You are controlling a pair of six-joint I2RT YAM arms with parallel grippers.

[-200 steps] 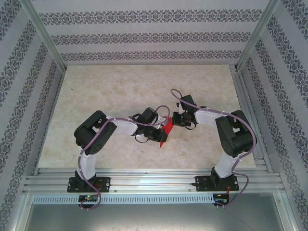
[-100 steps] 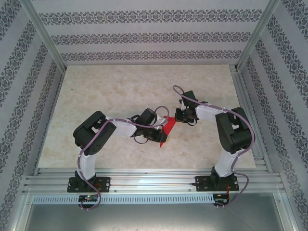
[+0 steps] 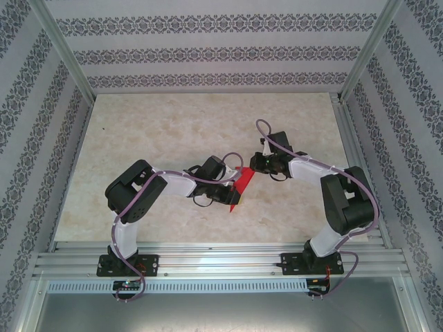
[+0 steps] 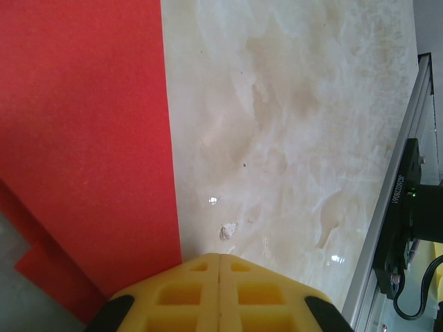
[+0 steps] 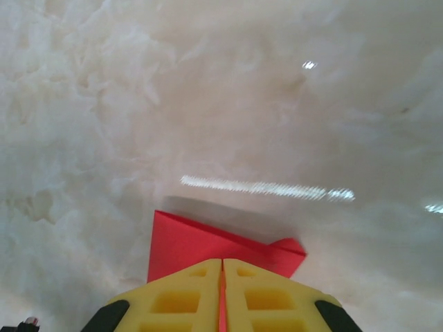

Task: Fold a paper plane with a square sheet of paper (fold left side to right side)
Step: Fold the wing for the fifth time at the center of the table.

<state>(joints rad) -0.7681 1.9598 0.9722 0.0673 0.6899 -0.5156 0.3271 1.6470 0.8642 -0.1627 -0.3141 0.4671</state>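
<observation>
The red sheet of paper [image 3: 239,185] lies at mid-table, folded into a narrow shape that points toward the near edge. My right gripper [image 3: 256,166] is at the paper's far end. In the right wrist view its yellow fingers [image 5: 180,297] are slightly open above the red paper [image 5: 194,242], and a thin red strip shows in the gap between them. My left gripper [image 3: 229,189] is low at the paper's left side. In the left wrist view it [image 4: 219,257] is shut with nothing between the pads, and its tip is just beside the paper's [image 4: 83,138] straight edge.
The marble-look tabletop [image 3: 173,131] has an aluminium rail along its right side [image 3: 356,166]. Another rail runs along the near edge [image 3: 221,259], also seen in the left wrist view. Patterned walls enclose the back and both sides.
My right arm has swung its elbow to the right, and its gripper has moved slightly back and up from the paper's far end. The left arm has stayed still.
</observation>
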